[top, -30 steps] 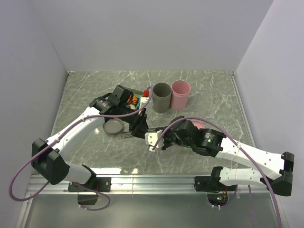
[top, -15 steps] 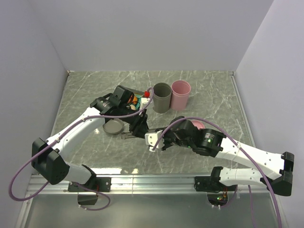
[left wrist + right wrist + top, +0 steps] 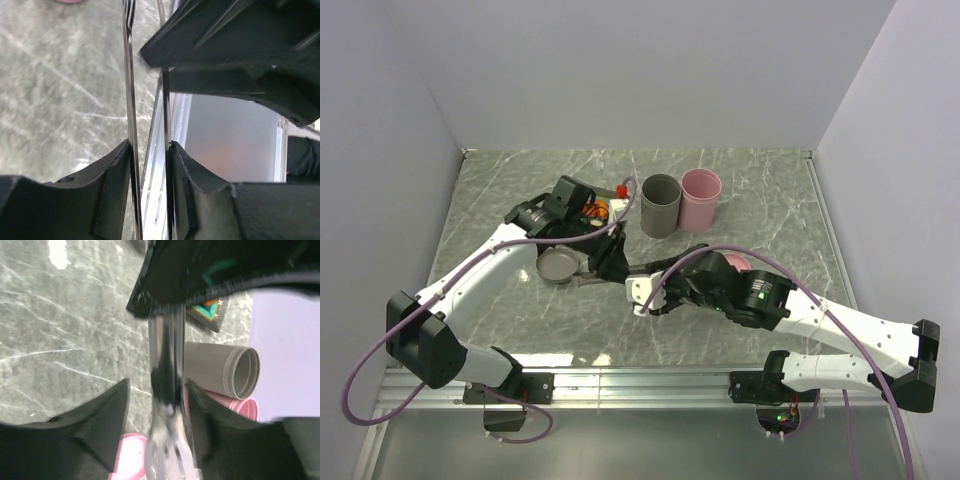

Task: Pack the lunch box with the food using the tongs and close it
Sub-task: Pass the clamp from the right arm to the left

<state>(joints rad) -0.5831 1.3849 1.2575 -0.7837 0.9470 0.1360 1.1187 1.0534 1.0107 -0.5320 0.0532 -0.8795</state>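
The silver tongs (image 3: pixel 129 75) run lengthwise between my two grippers above the table. My left gripper (image 3: pixel 148 150) is shut on them, one finger (image 3: pixel 112 192) pressing each thin arm from outside. My right gripper (image 3: pixel 156 405) is open around the tongs (image 3: pixel 165 355), with a gap on its left side. In the top view the left gripper (image 3: pixel 605 263) and right gripper (image 3: pixel 625 281) meet mid-table. The orange-red food (image 3: pixel 603 210) lies on the square dark plate (image 3: pixel 207 310) behind them. The pink round plate is partly hidden under the right arm.
A grey cup (image 3: pixel 660 205) and a pink cup (image 3: pixel 701 197) stand at the back right of the plate. A grey round plate (image 3: pixel 558 268) lies left of the grippers. White walls enclose the table on three sides.
My right gripper has opened off the tongs. My left gripper has narrowed onto their two arms, and its wrist has shifted slightly left.
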